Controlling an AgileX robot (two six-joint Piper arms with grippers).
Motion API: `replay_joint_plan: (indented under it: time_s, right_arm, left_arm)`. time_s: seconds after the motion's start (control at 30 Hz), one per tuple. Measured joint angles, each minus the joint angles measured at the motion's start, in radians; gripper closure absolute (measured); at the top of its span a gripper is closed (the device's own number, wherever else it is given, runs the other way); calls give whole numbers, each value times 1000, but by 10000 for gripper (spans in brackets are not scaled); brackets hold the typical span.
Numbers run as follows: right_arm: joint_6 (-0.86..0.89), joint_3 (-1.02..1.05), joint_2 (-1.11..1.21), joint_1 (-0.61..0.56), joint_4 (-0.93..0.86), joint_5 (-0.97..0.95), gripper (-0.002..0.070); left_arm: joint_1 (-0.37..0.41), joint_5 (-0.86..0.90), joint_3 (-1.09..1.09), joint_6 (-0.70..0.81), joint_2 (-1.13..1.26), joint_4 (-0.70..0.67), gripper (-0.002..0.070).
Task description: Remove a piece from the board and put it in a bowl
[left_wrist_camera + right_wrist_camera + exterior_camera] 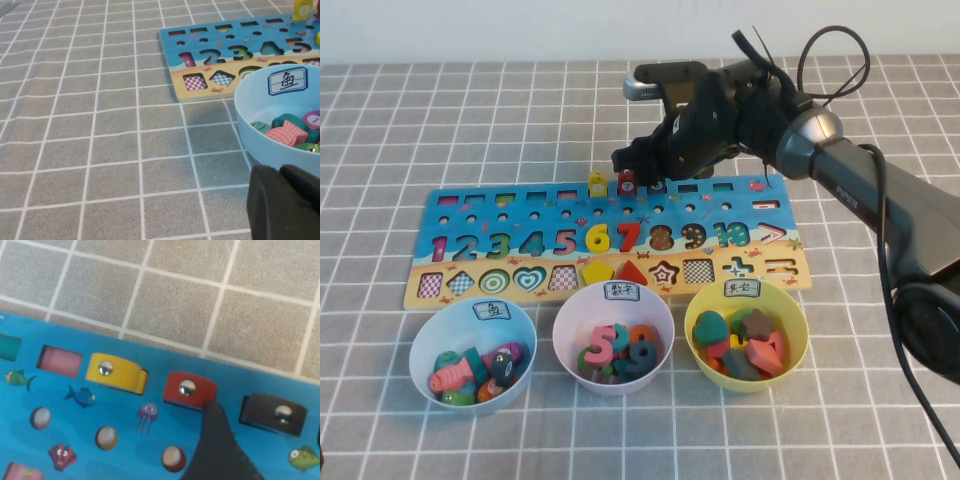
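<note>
- Right end effector hovers low over the far row of the board; how far open it is cannot be told, and nothing is seen held in it.
- Left end effector sits low over the table, just beside the near rim of the bowl; closed, nothing seen held.
- 3 pegs stand in the board's far row, right under the right end effector: 1 yellow peg, 1 red peg, 1 dark piece.
- Piece is seated in its slot on the board; a dark part of the right end effector pokes down between it and the red peg, touching the red peg's edge.
- 3 bowls in a row on the robot's side of the board, nearer the robot than the right end effector: the pale blue bowl, 1 pink-white bowl, 1 yellow bowl.
- All 3 bowls hold several coloured pieces; the pale blue one has fish shapes.
</note>
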Motion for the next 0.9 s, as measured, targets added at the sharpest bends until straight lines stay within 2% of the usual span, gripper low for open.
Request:
replay_joint_plan:
  time_s: [0.9]
  right_arm:
    - [0, 0, 30, 0, 2, 0, 297]
  left_arm:
    - [0, 0, 0, 0, 0, 0, 676]
